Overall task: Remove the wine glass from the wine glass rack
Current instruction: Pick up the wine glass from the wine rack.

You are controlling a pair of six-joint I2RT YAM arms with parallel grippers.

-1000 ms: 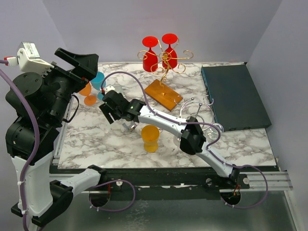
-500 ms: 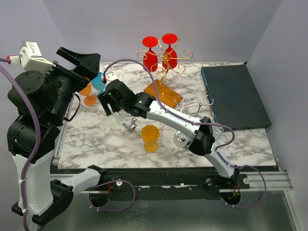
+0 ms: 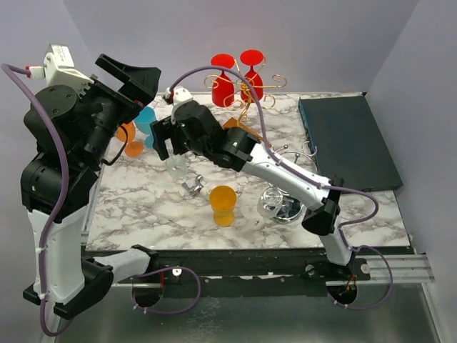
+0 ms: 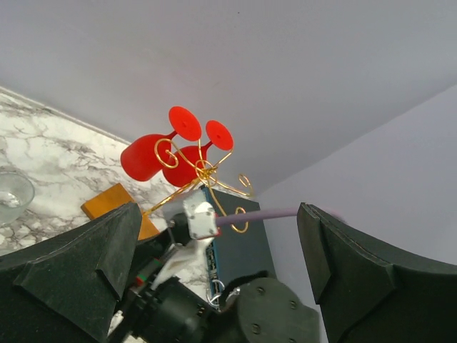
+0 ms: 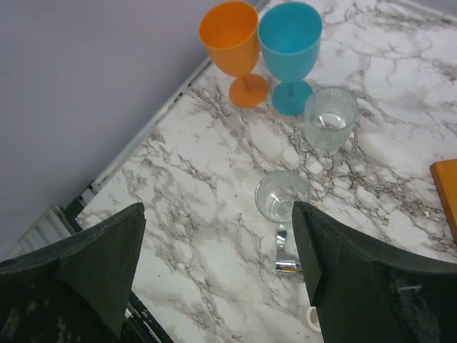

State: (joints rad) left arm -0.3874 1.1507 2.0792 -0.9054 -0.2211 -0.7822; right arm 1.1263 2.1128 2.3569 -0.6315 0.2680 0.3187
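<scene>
Two red wine glasses [image 3: 223, 86] [image 3: 251, 75] hang upside down on the gold wire wine glass rack [image 3: 244, 107], which stands on an orange wooden base at the back of the table. The left wrist view shows the same red glasses [image 4: 143, 157] on the rack [image 4: 203, 171]. My right gripper [image 3: 163, 143] hangs open and empty over the left part of the table, left of the rack. Between its fingers [image 5: 218, 214] a clear glass and a small silver piece show on the marble below. My left gripper [image 3: 136, 86] is raised at the far left, open [image 4: 218, 221] and empty, facing the rack.
On the marble stand an orange glass [image 5: 230, 36], a blue glass [image 5: 289, 36], a clear tumbler [image 5: 330, 118] and a clear stemmed glass [image 5: 282, 194]. Another orange glass [image 3: 223, 204] is near the front. A silver wire rack [image 3: 296, 161] and a dark box [image 3: 350, 143] sit right.
My right gripper has risen and moved back, away from the clear glass, and its jaws have widened. The left arm has lifted a little higher.
</scene>
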